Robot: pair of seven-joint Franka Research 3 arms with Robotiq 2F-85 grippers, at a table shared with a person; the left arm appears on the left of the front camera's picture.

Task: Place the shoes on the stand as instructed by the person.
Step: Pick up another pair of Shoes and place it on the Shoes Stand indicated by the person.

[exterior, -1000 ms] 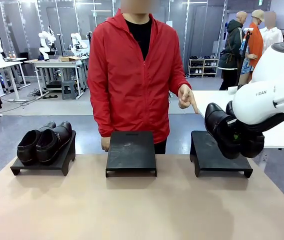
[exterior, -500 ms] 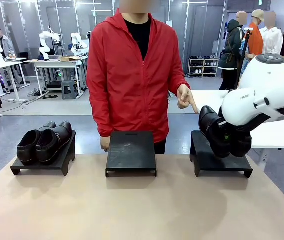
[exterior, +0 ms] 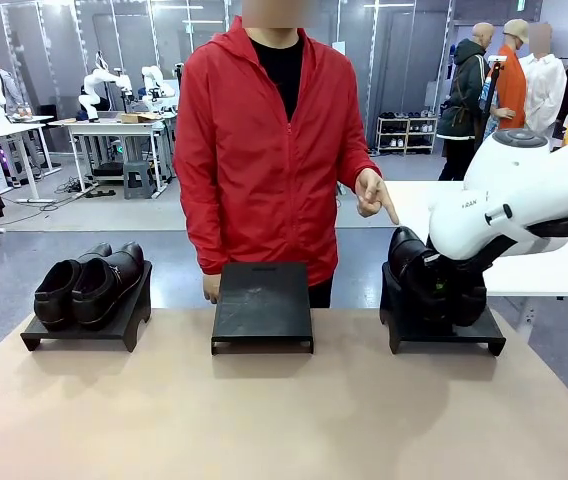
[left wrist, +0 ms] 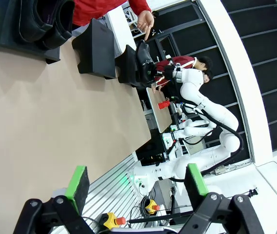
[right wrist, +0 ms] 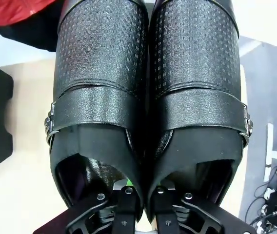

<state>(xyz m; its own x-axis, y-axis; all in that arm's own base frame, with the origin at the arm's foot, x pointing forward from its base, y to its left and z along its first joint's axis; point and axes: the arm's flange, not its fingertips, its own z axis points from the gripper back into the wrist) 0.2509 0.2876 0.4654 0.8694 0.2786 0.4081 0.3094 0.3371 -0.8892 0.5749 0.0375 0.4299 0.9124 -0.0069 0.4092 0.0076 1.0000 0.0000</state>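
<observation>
One pair of black shoes (exterior: 422, 278) hangs toe-up over the right stand (exterior: 444, 335); I cannot tell whether the heels touch it. My right gripper (exterior: 456, 285) is shut on this pair. In the right wrist view its fingers (right wrist: 126, 207) pinch the shoes' (right wrist: 148, 78) inner walls together. The person's hand (exterior: 372, 193) points down at the right stand. A second pair of shoes (exterior: 89, 285) sits on the left stand (exterior: 34, 338). The middle stand (exterior: 262, 305) is bare. My left gripper (left wrist: 137, 181) is open and holds nothing, well back from the stands (left wrist: 93, 48).
The person in the red jacket (exterior: 264, 150) stands behind the middle stand at the far edge. The tan table (exterior: 264, 420) is bare in front of the stands. A white table (exterior: 554, 265) lies behind my right arm (exterior: 524, 195).
My right arm has carried the shoes down and to the left, from beside the right stand to just over it. The person's pointing hand has stayed in place.
</observation>
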